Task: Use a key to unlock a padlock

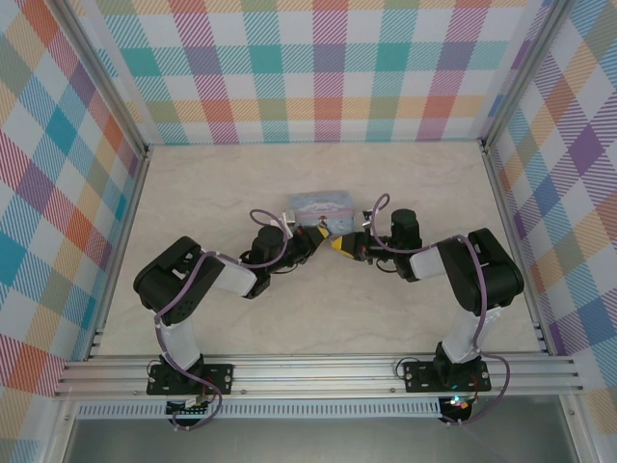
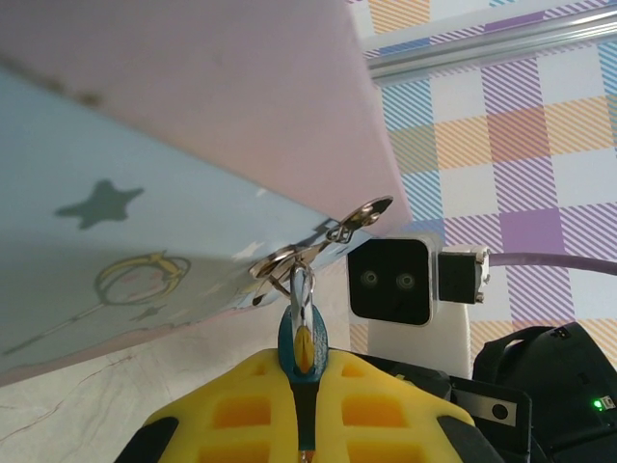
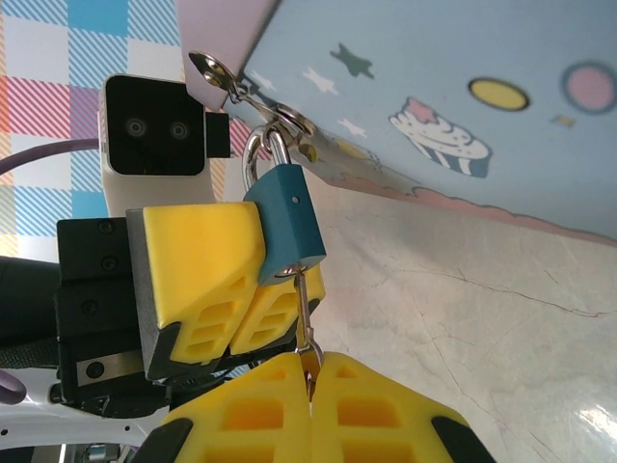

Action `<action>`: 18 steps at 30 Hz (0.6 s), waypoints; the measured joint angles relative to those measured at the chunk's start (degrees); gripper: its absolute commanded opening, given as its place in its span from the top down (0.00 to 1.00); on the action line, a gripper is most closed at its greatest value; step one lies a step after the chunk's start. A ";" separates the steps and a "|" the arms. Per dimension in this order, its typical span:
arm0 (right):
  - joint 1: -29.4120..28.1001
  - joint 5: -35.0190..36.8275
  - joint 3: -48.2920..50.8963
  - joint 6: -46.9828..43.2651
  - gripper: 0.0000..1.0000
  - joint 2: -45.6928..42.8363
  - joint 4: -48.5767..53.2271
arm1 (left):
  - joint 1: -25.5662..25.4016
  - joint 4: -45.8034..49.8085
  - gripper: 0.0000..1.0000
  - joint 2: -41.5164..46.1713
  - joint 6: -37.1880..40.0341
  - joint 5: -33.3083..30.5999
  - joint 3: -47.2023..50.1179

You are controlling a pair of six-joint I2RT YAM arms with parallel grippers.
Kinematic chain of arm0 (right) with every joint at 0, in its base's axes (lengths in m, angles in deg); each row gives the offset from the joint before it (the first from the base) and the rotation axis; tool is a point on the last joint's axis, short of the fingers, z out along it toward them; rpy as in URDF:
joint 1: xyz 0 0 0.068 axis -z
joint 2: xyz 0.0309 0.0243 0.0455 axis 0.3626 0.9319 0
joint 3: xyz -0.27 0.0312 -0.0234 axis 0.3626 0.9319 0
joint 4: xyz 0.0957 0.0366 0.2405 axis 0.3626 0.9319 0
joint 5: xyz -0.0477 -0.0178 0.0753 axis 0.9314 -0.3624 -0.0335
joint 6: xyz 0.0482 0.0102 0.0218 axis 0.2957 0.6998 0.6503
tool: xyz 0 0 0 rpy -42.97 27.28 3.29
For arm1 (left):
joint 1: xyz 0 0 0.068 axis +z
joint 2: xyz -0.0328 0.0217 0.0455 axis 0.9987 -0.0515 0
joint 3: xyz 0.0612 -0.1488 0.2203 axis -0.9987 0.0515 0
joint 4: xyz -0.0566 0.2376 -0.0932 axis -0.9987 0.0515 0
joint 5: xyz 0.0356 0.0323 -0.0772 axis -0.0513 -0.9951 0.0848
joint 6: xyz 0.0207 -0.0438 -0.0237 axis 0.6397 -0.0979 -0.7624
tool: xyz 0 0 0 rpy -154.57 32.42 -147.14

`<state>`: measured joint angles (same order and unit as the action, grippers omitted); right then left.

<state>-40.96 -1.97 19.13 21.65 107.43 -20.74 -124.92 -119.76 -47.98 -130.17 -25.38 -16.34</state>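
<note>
2 sets of jaws meet just near of the tin (image 3: pixel 463 58). Left jaws pinch the padlock (image 3: pixel 287 217) hanging from its hasp (image 3: pixel 275 111), steadying it; right jaws clamp the key (image 3: pixel 303 318), apparently seated for turning.

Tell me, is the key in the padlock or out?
In: the key runs from the right arm's jaws straight into the bottom of the padlock.

Bright, even light throughout; faint shadows (wrist close-ups slightly soft), small glare on tabletop (image 3: pixel 588 420).
</note>
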 measured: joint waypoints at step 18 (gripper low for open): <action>0.59 1.18 0.02 2.03 0.98 0.17 -2.34 | 0.00 -0.94 1.00 -0.09 0.00 -1.11 0.00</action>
<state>-40.37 -0.79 19.15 23.68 107.61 -23.08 -124.92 -120.70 -48.06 -130.17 -26.50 -16.34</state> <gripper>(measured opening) 0.050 0.074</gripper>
